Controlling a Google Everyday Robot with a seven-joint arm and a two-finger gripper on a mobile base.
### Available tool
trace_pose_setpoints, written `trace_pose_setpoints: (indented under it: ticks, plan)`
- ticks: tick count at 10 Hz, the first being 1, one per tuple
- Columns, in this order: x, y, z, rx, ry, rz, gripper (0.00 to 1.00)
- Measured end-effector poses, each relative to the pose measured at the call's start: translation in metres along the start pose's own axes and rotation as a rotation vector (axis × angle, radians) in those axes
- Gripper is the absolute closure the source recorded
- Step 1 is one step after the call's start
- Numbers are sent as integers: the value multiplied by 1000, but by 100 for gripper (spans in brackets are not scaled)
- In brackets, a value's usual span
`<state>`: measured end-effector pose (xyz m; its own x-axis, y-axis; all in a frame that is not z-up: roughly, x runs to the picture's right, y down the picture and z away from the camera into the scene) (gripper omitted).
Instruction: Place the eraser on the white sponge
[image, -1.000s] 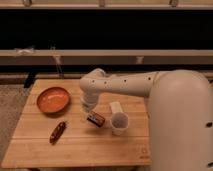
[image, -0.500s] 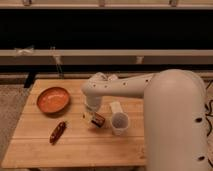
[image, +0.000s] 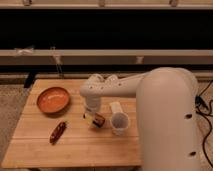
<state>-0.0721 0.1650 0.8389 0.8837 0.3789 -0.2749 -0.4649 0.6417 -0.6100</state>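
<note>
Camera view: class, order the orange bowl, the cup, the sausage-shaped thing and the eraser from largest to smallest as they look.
1. Orange bowl.
2. Cup.
3. Sausage-shaped thing, close to the cup in length but thinner.
4. Eraser, smallest; the claw hangs right over it, hiding part, so its full size is unsure.

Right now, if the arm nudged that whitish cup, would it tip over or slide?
The cup looks thin and translucent, so it is probably light and easily shoved. It stands upright, so a bump near its rim might tip it; being round, it would likely roll. The gripper hangs close beside it, at the eraser.
</note>
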Motion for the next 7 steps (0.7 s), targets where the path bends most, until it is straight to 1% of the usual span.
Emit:
trace_pose_setpoints:
  ticks: [7]
  plan:
    - [7,-1,16,31,48,9,35]
